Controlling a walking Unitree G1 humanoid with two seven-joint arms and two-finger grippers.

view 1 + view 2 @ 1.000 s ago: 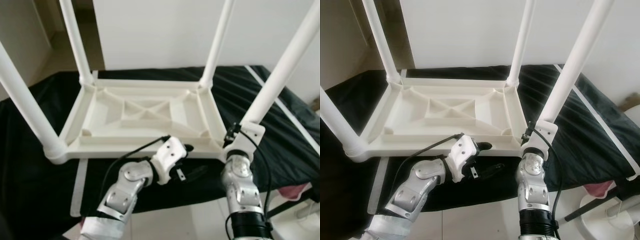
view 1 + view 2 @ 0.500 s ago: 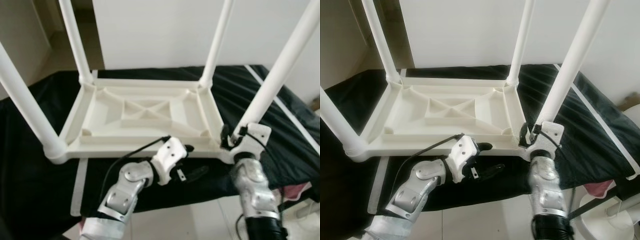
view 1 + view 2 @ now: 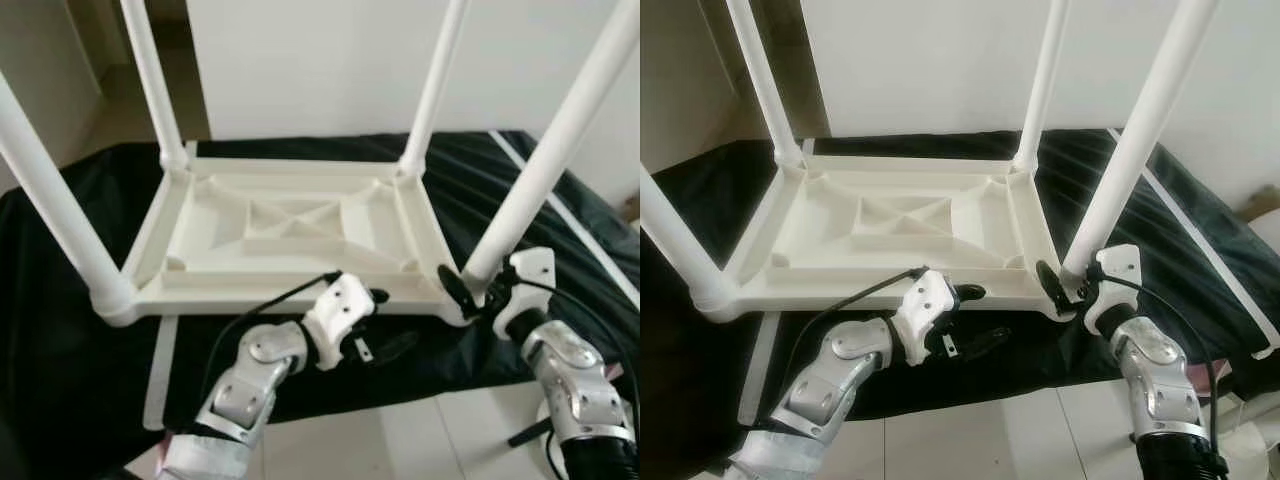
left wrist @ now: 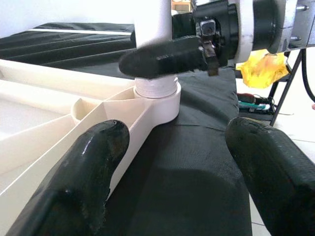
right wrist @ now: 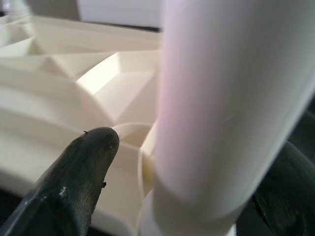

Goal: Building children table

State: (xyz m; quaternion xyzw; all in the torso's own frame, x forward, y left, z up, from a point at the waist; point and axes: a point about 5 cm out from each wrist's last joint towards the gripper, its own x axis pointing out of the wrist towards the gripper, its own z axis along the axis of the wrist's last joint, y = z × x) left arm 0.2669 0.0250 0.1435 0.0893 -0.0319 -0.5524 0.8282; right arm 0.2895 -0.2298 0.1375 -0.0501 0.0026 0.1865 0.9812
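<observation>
Straddling the near-right table leg (image 3: 1130,150) at its socket, your right gripper (image 3: 1072,285) has jaws wide, one finger each side. Left gripper (image 3: 975,318) is open, empty, beside the upturned white tabletop (image 3: 890,235) on black cloth (image 3: 1180,240).

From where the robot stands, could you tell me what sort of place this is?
Probably a room in a home, used as an assembly spot. A white plastic table lies upside down on a black cloth spread over a raised work table above a pale tiled floor, with plain white walls behind. The right gripper is at the near right leg.
</observation>
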